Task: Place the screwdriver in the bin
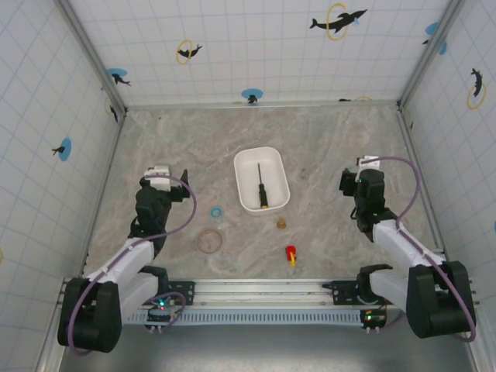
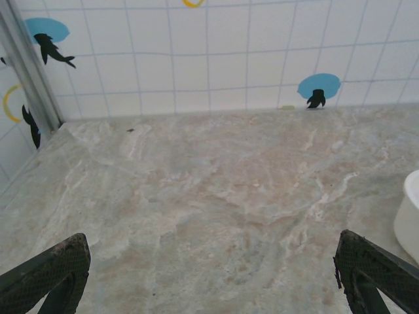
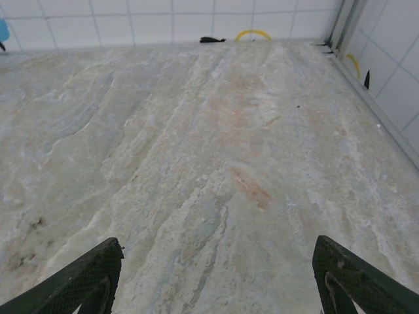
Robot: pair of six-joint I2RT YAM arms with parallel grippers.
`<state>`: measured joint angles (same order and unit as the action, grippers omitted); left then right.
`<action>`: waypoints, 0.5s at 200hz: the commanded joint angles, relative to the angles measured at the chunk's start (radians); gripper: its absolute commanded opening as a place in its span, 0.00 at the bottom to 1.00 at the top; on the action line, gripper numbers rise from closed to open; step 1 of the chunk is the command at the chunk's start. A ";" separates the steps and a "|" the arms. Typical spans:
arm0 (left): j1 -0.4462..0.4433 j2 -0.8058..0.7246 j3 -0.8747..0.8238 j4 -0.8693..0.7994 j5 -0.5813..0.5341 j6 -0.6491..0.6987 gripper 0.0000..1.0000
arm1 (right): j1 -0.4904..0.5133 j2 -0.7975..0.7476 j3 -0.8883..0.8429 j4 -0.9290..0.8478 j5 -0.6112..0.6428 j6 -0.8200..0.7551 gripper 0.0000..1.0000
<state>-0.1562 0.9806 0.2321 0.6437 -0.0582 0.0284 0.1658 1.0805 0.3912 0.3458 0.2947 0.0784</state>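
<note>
The white bin [image 1: 273, 164] sits mid-table, and the screwdriver [image 1: 261, 188] lies inside it, dark shaft pointing away and orange-yellow handle toward the near rim. A sliver of the bin's wall [image 2: 410, 216] shows at the right edge of the left wrist view. My left gripper [image 1: 172, 173] hangs left of the bin, open and empty, its fingertips [image 2: 55, 265] far apart over bare marble. My right gripper [image 1: 358, 164] is right of the bin, likewise open with nothing between its fingertips [image 3: 88, 271].
A clear round disc [image 1: 209, 241], a small blue ring [image 1: 216, 211], a little tan piece [image 1: 281, 223] and a stubby red-and-yellow object [image 1: 291, 254] lie on the near half of the table. Tiled walls enclose the table on three sides.
</note>
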 commanded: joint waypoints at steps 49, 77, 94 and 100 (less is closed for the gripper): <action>0.031 0.150 -0.039 0.195 -0.005 0.015 0.97 | -0.026 0.112 -0.065 0.371 0.076 -0.047 0.78; 0.035 0.209 -0.035 0.228 -0.018 0.007 0.97 | -0.035 0.186 -0.068 0.448 0.055 -0.064 0.78; 0.035 0.220 -0.033 0.245 -0.009 0.013 0.97 | -0.041 0.239 -0.060 0.487 0.060 -0.066 0.78; 0.039 0.226 -0.037 0.266 -0.006 0.014 0.97 | -0.041 0.242 -0.049 0.465 0.060 -0.074 0.78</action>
<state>-0.1287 1.1896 0.2043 0.8078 -0.0647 0.0296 0.1341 1.2808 0.3424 0.7155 0.3401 0.0322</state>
